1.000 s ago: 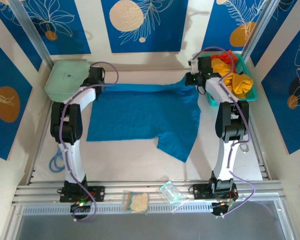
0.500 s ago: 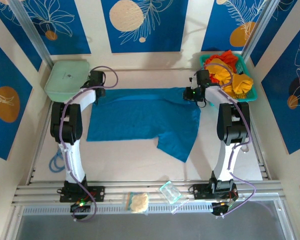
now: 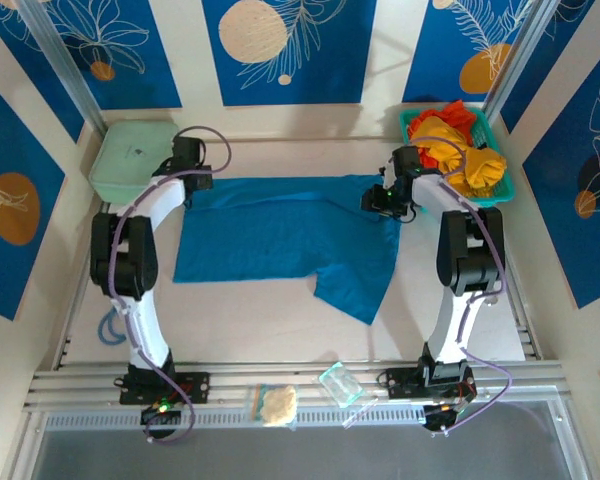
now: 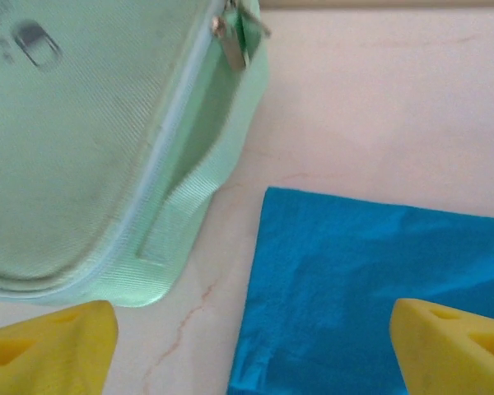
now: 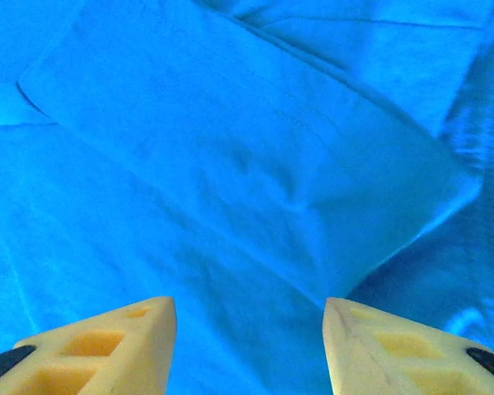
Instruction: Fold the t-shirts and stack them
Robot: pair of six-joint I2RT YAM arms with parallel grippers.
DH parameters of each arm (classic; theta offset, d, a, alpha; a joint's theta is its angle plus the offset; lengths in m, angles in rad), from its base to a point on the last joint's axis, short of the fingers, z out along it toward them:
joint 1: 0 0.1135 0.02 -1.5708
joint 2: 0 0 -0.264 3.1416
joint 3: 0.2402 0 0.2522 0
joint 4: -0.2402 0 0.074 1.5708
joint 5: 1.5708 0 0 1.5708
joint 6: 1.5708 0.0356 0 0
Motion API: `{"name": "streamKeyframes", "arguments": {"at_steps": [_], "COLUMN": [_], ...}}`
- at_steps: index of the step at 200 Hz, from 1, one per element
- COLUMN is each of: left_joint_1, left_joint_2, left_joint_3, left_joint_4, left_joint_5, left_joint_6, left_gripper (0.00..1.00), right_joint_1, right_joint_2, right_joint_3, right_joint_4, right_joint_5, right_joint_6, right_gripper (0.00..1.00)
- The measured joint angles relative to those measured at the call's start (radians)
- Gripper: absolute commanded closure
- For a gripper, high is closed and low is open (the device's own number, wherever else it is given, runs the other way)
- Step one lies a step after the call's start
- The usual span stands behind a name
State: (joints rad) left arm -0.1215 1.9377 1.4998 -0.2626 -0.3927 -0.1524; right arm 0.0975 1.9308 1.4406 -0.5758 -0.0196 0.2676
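Observation:
A deep teal-blue t-shirt (image 3: 280,235) lies spread on the table, one sleeve pointing toward the near right. My left gripper (image 3: 190,172) hovers over the shirt's far left corner (image 4: 354,288). Its yellow fingertips (image 4: 49,350) stand wide apart with nothing between them, so this left gripper (image 4: 251,354) is open. My right gripper (image 3: 378,198) is above the far right corner. Its fingers (image 5: 99,350) are apart over flat blue cloth (image 5: 247,164), and the right gripper (image 5: 247,346) holds nothing. Yellow-orange and red t-shirts (image 3: 460,150) are piled in the basket.
A pale green zip case (image 3: 130,160) sits at the far left, close to the shirt's corner, its zip pull (image 4: 230,41) facing the cloth. The teal mesh basket (image 3: 422,200) stands at the far right. Small clear bags (image 3: 342,385) lie on the near rail.
Both grippers went from shut to open and let go of the shirt's far edge, which now lies flat. The right gripper moved a little toward the near side.

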Motion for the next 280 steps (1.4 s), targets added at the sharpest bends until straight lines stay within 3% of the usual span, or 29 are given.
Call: {"name": "streamKeyframes", "arguments": {"at_steps": [52, 111, 160, 280], "left_joint_1": [-0.001, -0.003, -0.003, -0.003], "left_joint_2": [-0.252, -0.439, -0.454, -0.454], "left_joint_3": [-0.02, -0.082, -0.174, -0.192], "left_joint_4": [-0.085, -0.219, -0.255, -0.254], "left_joint_5": [0.03, 0.087, 0.106, 0.132], "left_joint_6": [-0.003, -0.027, -0.041, -0.06], "left_gripper": [0.01, 0.01, 0.01, 0.01], "right_joint_1": [0.047, 0.063, 0.063, 0.066], "right_joint_2": [-0.002, 0.378, 0.576, 0.706], "right_joint_3": [0.197, 0.635, 0.87, 1.074], "right_joint_4": [-0.092, -0.138, -0.226, -0.36], "right_joint_5": [0.08, 0.037, 0.006, -0.061], "right_joint_6": [-0.089, -0.214, -0.25, -0.261], "right_gripper": [0.5, 0.5, 0.5, 0.58]}}
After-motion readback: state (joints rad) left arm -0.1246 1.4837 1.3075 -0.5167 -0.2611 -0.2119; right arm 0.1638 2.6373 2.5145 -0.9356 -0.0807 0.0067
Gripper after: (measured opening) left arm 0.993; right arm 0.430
